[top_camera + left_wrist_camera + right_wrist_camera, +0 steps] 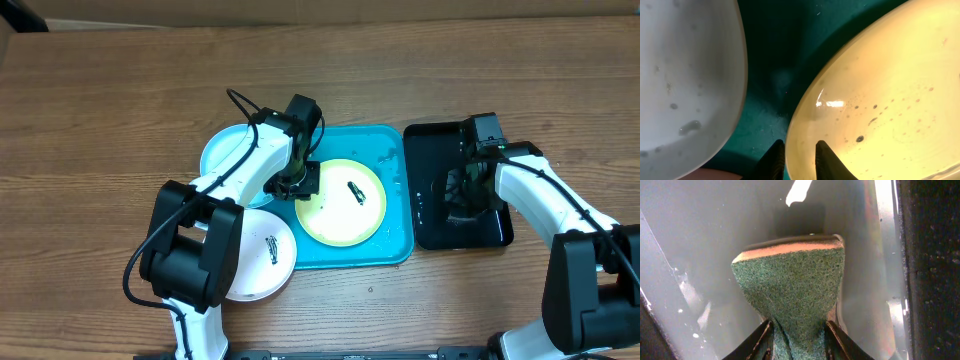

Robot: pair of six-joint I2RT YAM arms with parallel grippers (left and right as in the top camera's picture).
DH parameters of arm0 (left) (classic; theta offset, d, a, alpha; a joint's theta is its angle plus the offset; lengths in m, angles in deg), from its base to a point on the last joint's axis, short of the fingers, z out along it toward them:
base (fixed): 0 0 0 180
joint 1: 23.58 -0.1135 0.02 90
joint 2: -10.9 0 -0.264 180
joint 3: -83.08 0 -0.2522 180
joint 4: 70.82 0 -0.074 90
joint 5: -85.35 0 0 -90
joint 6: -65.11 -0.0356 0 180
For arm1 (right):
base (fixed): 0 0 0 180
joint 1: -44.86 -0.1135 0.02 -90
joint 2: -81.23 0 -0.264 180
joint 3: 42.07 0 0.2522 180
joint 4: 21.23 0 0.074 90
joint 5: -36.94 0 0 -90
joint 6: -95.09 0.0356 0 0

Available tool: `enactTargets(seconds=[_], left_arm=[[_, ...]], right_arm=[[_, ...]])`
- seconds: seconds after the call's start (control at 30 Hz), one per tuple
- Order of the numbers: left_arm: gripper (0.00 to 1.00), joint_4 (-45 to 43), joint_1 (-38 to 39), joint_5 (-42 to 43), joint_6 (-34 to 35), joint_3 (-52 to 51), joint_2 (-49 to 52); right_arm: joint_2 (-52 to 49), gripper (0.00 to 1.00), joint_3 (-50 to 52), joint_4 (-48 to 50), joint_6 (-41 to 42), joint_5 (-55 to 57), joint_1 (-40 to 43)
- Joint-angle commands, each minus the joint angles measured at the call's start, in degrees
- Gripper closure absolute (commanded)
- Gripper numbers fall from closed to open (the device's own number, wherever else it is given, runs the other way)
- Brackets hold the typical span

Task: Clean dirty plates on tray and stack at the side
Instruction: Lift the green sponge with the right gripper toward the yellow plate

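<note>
Yellow-green round plastic plate (335,215) is what your L hand (297,185) is on. The hand is at the plate's left rim, and the plate spreads out to the hand's right on the big turquoise-blue rectangular plastic tray (393,150). In the L wrist cam the two black fingertips (776,160) are nearly together, one outside the rim and one over the plate's inner face, w/ the rim caught btw them. So the hand is almost closed, pinching the plate's edge. Water drops and dark specks dot the plate just ahead of the hand. A dark smear lies further to the hand's right, near the plate's middle.

Light blue round plate (225,155) sits left of and beyond the L hand. It overlaps the tray's far-left corner and is partly hidden by the arm. White round plate (262,260) is behind that hand, toward the arm's base, w/ a dark mark on it. It overlaps the tray's near-left corner, w/ the rest over the wooden worktop (100,100). You can't tell whether it's propped on the rim.

Your R hand (470,190) is well apart from all three plates, down inside the narrower black tray (430,160) just beside the turquoise one. In the R wrist cam it's squeezed in on a green scouring sponge (792,280) w/ pale orange backing. The sponge is nipped narrow at the fingers and flares wide ahead of them over a wet grey surface.
</note>
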Motion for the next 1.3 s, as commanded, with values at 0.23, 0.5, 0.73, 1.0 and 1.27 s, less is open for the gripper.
enactTargets(seconds=[0.23, 0.5, 0.73, 1.0, 1.27], left_arm=[[0.76, -1.79, 0.35, -0.55, 0.85, -1.11, 1.42], [0.79, -2.05, 0.35, -0.57, 0.83, -1.33, 1.42], [0.91, -2.51, 0.31, -0.55, 0.85, -1.33, 1.42], [0.95, -3.06, 0.35, -0.55, 0.83, -1.33, 1.42], [0.81, -4.17, 0.37, -0.55, 0.85, -2.82, 1.42]], right_arm=[[-0.09, 0.72, 1.25, 1.95, -0.11, 0.22, 0.0], [-0.07, 0.96, 0.44, 1.25, -0.11, 0.22, 0.0], [-0.07, 0.96, -5.86, -3.37, -0.11, 0.42, 0.07], [-0.07, 0.96, -8.87, -6.51, -2.6, -0.28, 0.07], [-0.07, 0.96, -8.9, -6.49, -2.78, -2.38, 0.07]])
